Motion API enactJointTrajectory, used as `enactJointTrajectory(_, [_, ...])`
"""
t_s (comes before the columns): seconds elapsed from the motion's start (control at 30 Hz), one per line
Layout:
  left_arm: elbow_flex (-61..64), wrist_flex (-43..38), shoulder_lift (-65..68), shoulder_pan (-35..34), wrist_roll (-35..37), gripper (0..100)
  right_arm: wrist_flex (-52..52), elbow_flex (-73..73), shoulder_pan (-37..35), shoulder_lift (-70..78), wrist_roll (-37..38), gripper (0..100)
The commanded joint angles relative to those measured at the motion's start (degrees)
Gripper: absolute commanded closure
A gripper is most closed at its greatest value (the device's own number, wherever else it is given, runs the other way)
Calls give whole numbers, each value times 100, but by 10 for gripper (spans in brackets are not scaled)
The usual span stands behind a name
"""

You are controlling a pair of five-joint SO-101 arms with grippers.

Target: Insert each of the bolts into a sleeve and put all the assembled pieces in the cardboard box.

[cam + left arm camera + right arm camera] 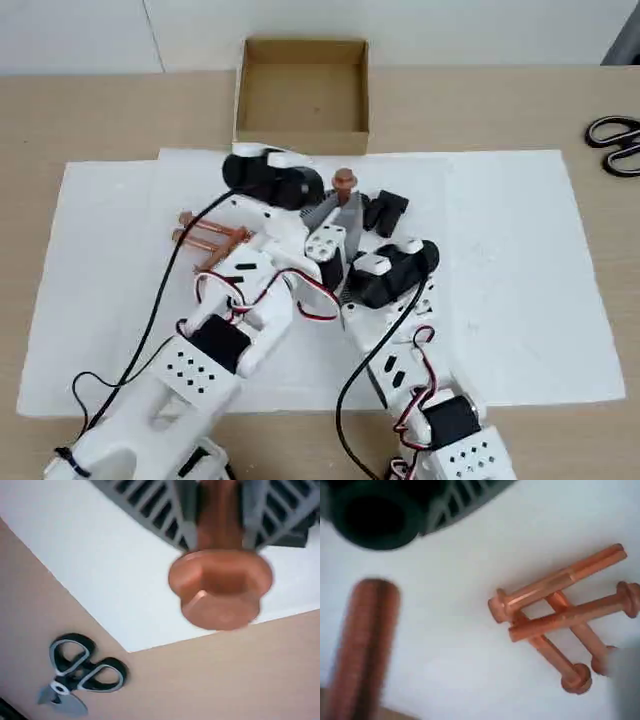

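Both grippers meet above the white sheet, one carrying a bolt and the other a sleeve.

The left gripper (220, 525) has its grey ribbed fingers (252, 520) pinched on the shank of a copper-coloured hex-headed bolt (220, 587), which is held off the table. Just beside it, the right gripper (380, 212) grips a black tubular sleeve (375, 517). Bolt and sleeve are near each other but still apart. Further to the left, a small heap of loose copper bolts (210, 238) lies crossed on the white paper sheet (520, 280) that covers the light wooden table (100, 120). Beyond the grippers, the open brown cardboard box (241, 95) sits at the sheet's far edge. A pair of black-handled scissors (615, 145) rests on bare wood at the far right.
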Motion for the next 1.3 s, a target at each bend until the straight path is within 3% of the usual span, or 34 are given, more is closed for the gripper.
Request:
enactJointTrajectory(0.0, [-31,-149,-246,114,44,994,-127,-158,-48,-101,-79,995])
enactJointTrajectory(1.27, [453,378,-255,132,35,994,-136,-158,-31,-101,-79,995])
